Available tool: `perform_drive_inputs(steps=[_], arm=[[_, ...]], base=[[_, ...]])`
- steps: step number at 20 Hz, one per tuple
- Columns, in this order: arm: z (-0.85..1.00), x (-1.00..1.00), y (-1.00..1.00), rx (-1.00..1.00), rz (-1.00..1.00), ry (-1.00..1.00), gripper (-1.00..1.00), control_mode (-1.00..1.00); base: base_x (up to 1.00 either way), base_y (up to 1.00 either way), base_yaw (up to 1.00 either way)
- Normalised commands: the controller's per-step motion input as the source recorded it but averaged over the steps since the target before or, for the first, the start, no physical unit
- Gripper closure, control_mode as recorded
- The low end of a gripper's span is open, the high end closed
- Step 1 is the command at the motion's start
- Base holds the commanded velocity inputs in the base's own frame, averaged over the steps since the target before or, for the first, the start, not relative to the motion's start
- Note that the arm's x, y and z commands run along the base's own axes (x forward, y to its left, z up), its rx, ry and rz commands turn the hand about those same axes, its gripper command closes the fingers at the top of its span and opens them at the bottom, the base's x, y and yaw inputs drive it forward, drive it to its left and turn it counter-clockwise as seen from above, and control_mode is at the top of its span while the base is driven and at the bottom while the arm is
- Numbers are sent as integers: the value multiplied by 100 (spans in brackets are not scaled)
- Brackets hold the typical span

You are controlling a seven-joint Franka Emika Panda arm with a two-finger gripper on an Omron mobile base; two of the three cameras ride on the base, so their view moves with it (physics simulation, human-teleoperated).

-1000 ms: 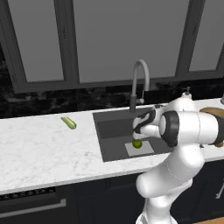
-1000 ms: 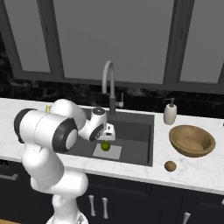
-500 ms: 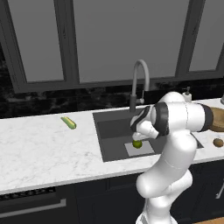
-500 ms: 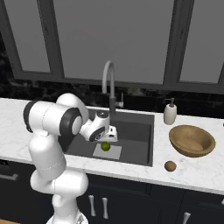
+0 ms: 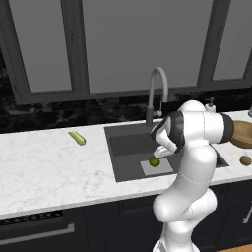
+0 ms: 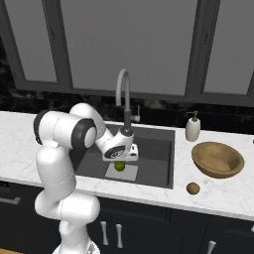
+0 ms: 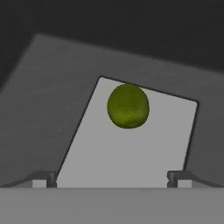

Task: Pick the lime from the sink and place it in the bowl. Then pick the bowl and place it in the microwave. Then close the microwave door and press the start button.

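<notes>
The lime [image 7: 128, 106] lies on a light grey mat [image 7: 131, 148] on the floor of the dark sink [image 7: 39, 100]. My gripper [image 7: 111, 177] hangs open just above it, its two fingertips set wide and nothing between them. From the base, the lime [image 5: 154, 162] [image 6: 119, 166] sits right under the gripper [image 5: 158, 153] [image 6: 120, 158], apart from it. The tan wooden bowl [image 6: 217, 158] [image 5: 243, 134] stands empty on the counter right of the sink [image 6: 154, 149]. The microwave and its door are out of view.
A curved grey faucet [image 6: 123, 94] [image 5: 156, 88] rises behind the basin, close to my hand. A soap dispenser [image 6: 193, 129] stands at the back right. A small brown fruit [image 6: 193, 188] lies near the counter's front edge. A corn-like vegetable [image 5: 77, 138] lies left of the sink.
My arm has folded its elbow inward and the hand has sunk a little lower over the lime. The jaws have stayed open, and the lime and bowl have not moved.
</notes>
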Motion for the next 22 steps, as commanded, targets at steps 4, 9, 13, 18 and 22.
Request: perform_drive_inputs(steps=[4, 9, 13, 18, 22], arm=[[-21, 26, -1, 5, 11, 0, -100, -100], [-22, 44, 0, 1, 4, 0, -100, -100], [-30, 39, 0, 0, 0, 0, -100, -100], [-34, 34, 13, 0, 0, 0, -100, -100], [-36, 19, 31, 0, 0, 0, -100, -100]], base=[[0, 0, 0], [0, 0, 0], [0, 0, 0], [0, 0, 0], [0, 0, 0]])
